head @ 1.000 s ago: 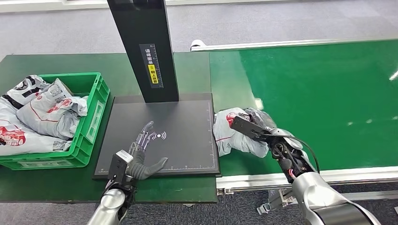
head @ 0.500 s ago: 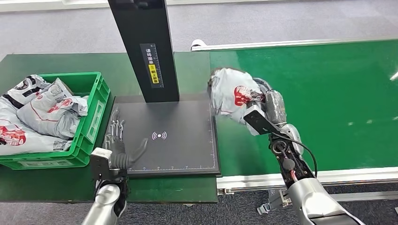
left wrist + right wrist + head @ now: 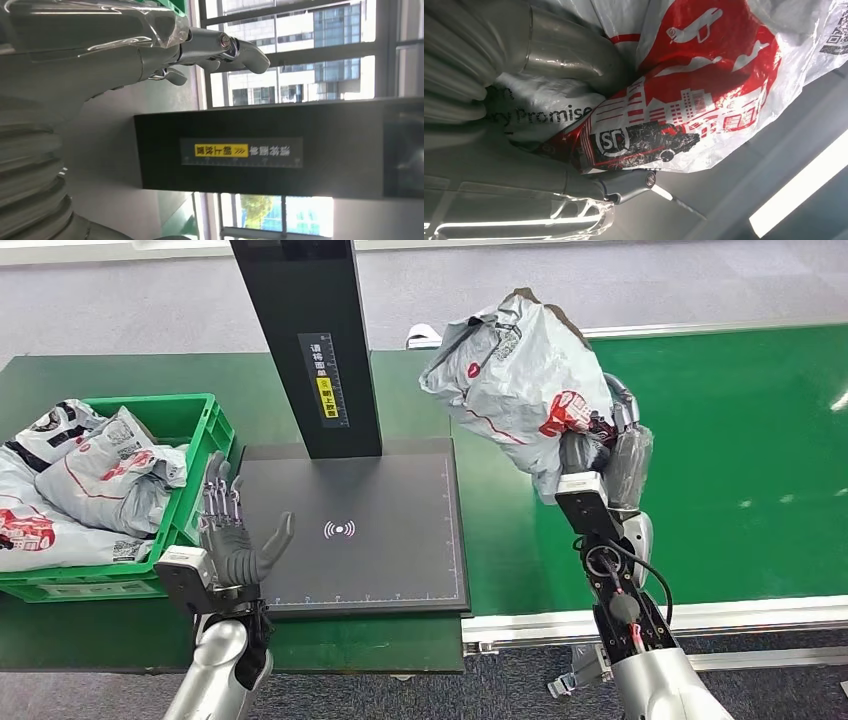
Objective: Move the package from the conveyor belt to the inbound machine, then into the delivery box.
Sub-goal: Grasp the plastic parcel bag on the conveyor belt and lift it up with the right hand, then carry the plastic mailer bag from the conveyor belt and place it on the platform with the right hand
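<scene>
A green crate (image 3: 205,455) sits on the counter (image 3: 90,375) at the left, holding three grey and red mail bags (image 3: 95,475). The right hand (image 3: 610,445) is raised above the green belt (image 3: 720,460), fingers clamped around one more grey and red package (image 3: 520,380), which hangs in the air just right of the black scanner post (image 3: 305,340). The left hand (image 3: 232,540) stands upright with fingers spread and holding nothing, at the left edge of the black scanner pad (image 3: 390,505), beside the crate.
</scene>
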Robot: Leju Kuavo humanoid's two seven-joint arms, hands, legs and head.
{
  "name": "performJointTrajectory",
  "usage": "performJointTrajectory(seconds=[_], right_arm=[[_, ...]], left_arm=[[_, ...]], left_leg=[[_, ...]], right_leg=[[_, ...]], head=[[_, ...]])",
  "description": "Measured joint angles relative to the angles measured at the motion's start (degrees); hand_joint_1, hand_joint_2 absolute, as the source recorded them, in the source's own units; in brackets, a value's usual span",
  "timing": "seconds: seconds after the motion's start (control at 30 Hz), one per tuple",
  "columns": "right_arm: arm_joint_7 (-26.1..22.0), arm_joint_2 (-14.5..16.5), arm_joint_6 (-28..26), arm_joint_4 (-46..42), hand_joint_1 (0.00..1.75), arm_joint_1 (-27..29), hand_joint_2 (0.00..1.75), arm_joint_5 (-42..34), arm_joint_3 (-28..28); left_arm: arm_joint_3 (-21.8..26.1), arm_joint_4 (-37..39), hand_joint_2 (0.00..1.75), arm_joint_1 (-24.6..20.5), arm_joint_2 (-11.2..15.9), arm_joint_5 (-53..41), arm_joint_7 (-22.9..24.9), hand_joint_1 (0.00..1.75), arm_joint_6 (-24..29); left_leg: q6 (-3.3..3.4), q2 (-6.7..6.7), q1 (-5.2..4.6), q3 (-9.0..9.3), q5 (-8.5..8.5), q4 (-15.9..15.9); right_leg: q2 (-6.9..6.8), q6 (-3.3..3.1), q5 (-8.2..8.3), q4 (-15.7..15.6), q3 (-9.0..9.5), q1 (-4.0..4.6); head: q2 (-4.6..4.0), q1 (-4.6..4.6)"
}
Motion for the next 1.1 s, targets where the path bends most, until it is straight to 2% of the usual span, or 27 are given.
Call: performJointTrajectory(seconds=[0.17, 0.73, 0.8, 0.93, 1.1], right_arm=[[-0.1, 0.5, -0.4, -5.8, 1.75, 1.8, 1.75, 3.0, 1.0], [0.0, 0.5, 0.3, -5.6, 1.75, 1.6, 1.75, 2.9, 4.0], [0.9, 0.5, 3.3, -3.9, 1.75, 0.7, 1.75, 4.0, 4.5], [6.3, -0.1, 16.7, 8.0, 1.75, -4.4, 1.75, 13.6, 9.2], [11.7, 0.0, 24.8, 22.3, 1.75, -10.5, 1.75, 25.5, 17.9]], left_arm=[[0.6, -1.6, 1.75, 0.1, -0.2, 0.6, 0.0, 0.00, 0.8], [1.5, -2.8, 1.75, 0.1, -0.6, 0.6, 0.0, 0.00, 0.9], [1.5, -3.0, 1.75, 0.1, -0.6, 0.4, 0.0, 0.00, 1.4], [1.5, -3.6, 1.75, 0.2, -0.7, -0.9, 0.0, 0.00, 2.0], [1.5, -3.7, 1.75, 0.1, -0.7, -1.0, 0.0, 0.00, 1.2]], left_leg=[[-0.01, 0.01, 0.01, -0.03, 0.00, 0.0], [-0.01, -0.01, 0.00, -0.05, 0.00, 0.0], [-0.01, 0.05, 0.00, -0.05, 0.00, 0.0], [0.00, 0.08, 0.00, -0.02, 0.04, 0.0], [0.00, -0.15, 0.00, -0.12, 0.11, 0.0]], right_leg=[[0.00, -0.01, -0.01, 0.0, -0.03, 0.01], [0.00, 0.00, 0.00, 0.0, -0.03, 0.00], [0.01, -0.02, 0.01, 0.0, -0.03, 0.00], [-0.02, -0.04, 0.07, 0.0, -0.02, 0.01], [-0.23, -0.01, 0.09, 0.0, -0.04, 0.00]], head=[[-0.01, -0.01], [-0.01, 0.00], [0.00, 0.00], [0.00, 0.01], [-0.01, 0.01]])
